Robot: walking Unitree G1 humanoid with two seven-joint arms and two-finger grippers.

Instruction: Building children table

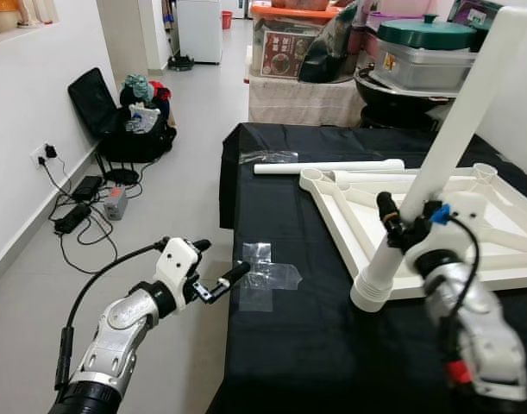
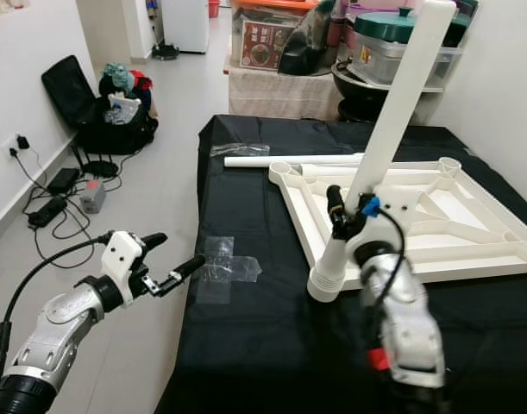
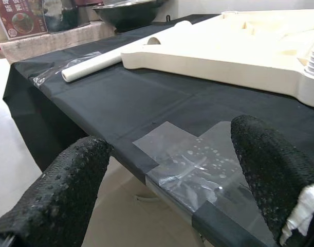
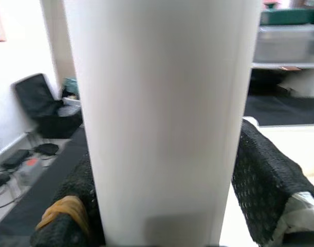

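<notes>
Right tool [image 1: 410, 226] is clamped around a white table leg [image 1: 457, 129] that leans toward 1 o'clock, its ribbed foot seated in the near corner of the upturned white tabletop [image 1: 496, 259] on the black worktop [image 1: 315, 345]. Left tool [image 1: 218, 267], fingers spread and holding nothing, hovers at the worktop's 9 o'clock edge beside clear tape [image 1: 267, 276]; a second leg [image 1: 328, 166] lies toward 12

White wall [image 1: 39, 95] on the left, pale tiled floor [image 1: 194, 112], wall socket [image 1: 40, 155] with cables trailing near the skirting, open black bag [image 1: 129, 116] of clothes, far stacked storage boxes [image 1: 289, 39], black-draped table [image 1: 289, 345] near right.
</notes>
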